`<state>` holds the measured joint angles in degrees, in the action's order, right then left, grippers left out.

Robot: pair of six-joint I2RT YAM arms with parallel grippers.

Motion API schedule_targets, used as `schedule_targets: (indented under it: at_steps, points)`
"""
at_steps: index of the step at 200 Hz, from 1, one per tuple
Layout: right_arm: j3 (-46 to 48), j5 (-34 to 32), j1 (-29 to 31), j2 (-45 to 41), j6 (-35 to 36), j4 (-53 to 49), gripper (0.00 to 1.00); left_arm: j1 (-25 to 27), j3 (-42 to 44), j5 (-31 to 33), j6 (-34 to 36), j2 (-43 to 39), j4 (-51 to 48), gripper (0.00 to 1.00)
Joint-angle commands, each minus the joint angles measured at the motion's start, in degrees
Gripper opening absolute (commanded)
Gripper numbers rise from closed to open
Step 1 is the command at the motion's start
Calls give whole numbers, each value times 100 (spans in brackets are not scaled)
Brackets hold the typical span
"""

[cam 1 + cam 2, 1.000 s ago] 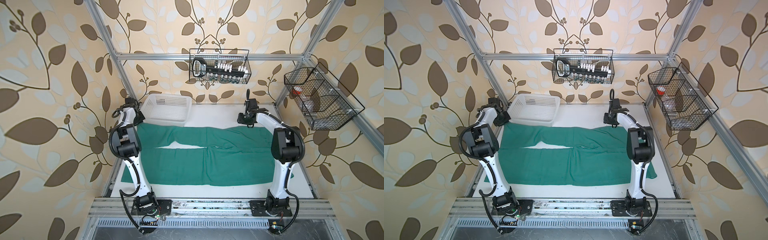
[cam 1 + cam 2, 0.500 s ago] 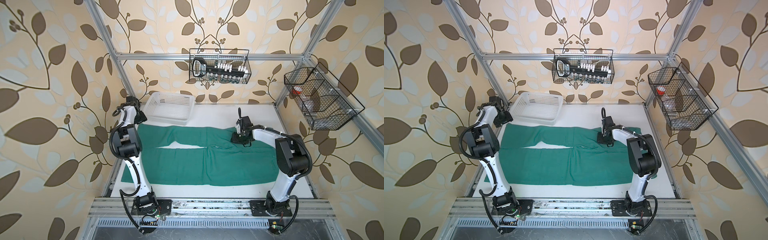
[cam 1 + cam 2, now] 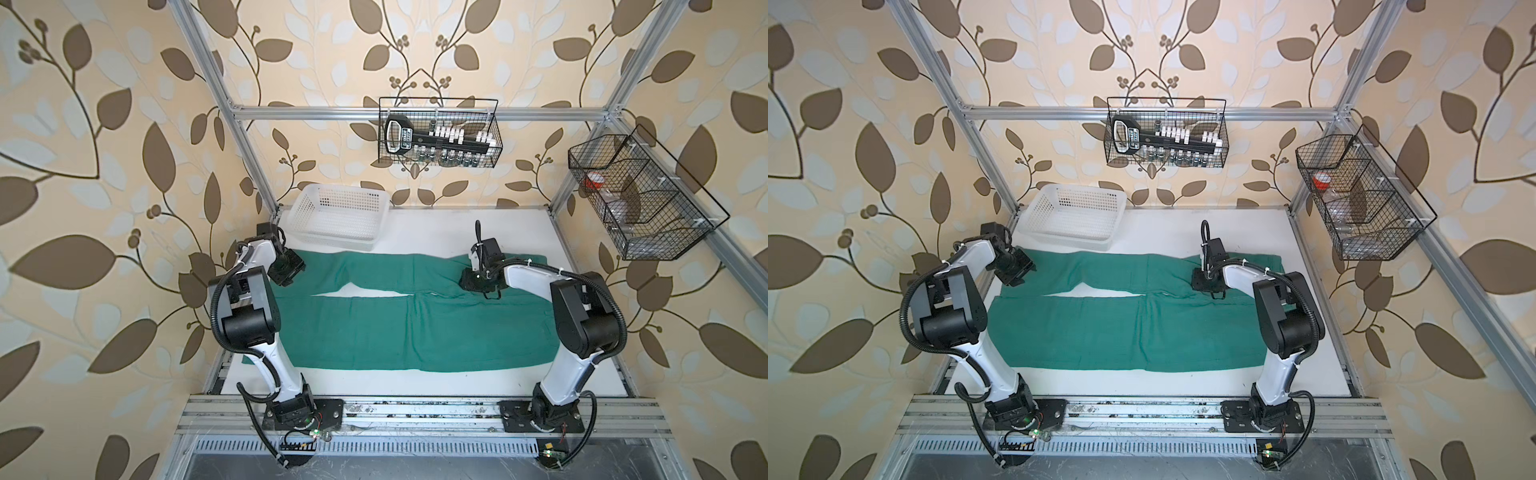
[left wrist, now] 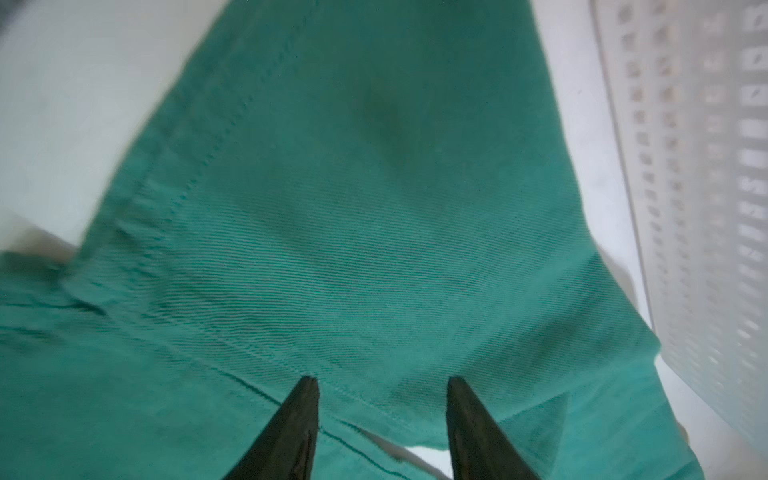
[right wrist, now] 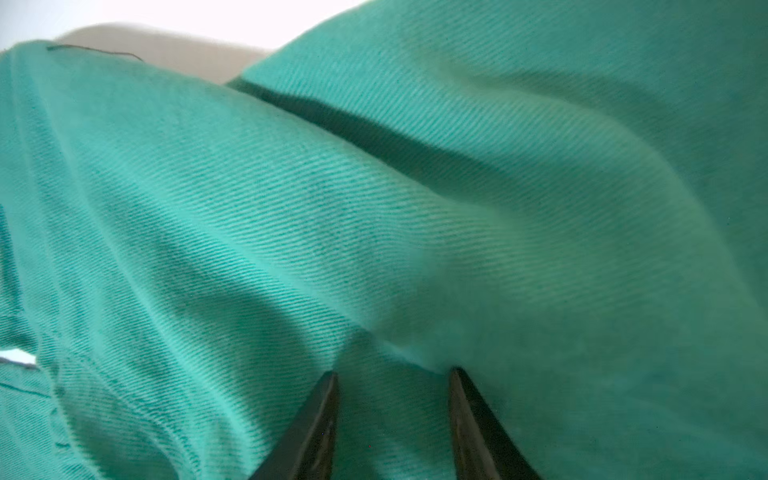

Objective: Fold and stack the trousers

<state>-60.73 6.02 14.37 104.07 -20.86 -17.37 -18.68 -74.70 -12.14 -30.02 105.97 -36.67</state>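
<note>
Clearly, the trousers point(image 3: 415, 324) lay spread flat and not yet folded on the white surface point(image 3: 457, 228). They reached nearly from its left edge to its right edge, with the two legs toward the left edge and the waist toward the right. The left end effector point(image 3: 293, 272) hung over the cuff of the far leg, near the far-left corner and just beside the white basket point(image 3: 345, 190). In the left wrist view its fingers point(image 4: 307, 399) stood apart above the hem with no cloth pinched between them, so it was open. The right end effector point(image 3: 473, 286) was low on the far part of the trousers, near the place where the legs join. In the right wrist view its fingers point(image 5: 320, 399) were also apart and pressed into a raised ridge of cloth. I could not tell if this ridge was really held or only pushed. I judged the fold to be at its beginning, and several things could go wrong. If the left end effector closed too high, it would miss the hem or take only the upper layer, and the leg would then open and twist during lifting. If the right one dragged the ridge, wrinkles would stay inside the fold. The basket was also very near, so a wide movement could push it.
</note>
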Motion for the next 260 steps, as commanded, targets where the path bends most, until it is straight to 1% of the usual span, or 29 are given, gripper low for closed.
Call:
schedule_targets:
  at_steps: [1, 25, 49, 78, 109, 135, 146, 165, 177, 192, 210, 235, 248, 260]
  points:
    - [207, -30, 29, -49, -67, -154, 45, 48, 170, -304, -433, 13, 860, 44]
    - [277, -44, 23, -107, -89, -127, 45, 38, 170, -131, -458, 262, 1114, 37]
    - [369, -79, -24, -172, -102, -119, 45, 30, 131, 100, -410, 512, 947, 36]
    - [434, -154, -197, -207, -51, -169, 45, -30, 293, 556, -356, 486, 693, 35]
    - [459, -150, -287, -181, -32, -175, 46, -57, -13, 1526, 137, 631, -22, 35]
    - [394, -207, -369, -147, -39, -204, 47, -48, -130, 1997, 427, 670, -161, 35]
    - [381, -195, -398, -133, -24, -198, 47, -48, -223, 1940, 532, 674, -138, 36]
    - [370, -3, -395, -182, 3, -138, 50, -40, -421, 1661, 628, 692, -80, 40]
    - [349, 83, -383, -285, -5, -136, 52, -31, -572, 1553, 717, 688, -101, 45]
    - [315, 92, -395, -457, 7, -237, 54, -32, -786, 1603, 851, 645, -262, 51]
    - [300, -58, -456, -723, 33, -373, 57, -31, -913, 1579, 950, 434, -408, 58]
    - [233, -343, -616, -1058, 66, -538, 61, -31, -856, 1406, 917, 68, -510, 67]
    - [49, -636, -667, -1140, 158, -708, 65, -32, -824, 1212, 812, -81, -605, 70]
    - [-138, -1048, -776, -1153, 127, -821, 69, -34, -819, 965, 645, -198, -728, 72]
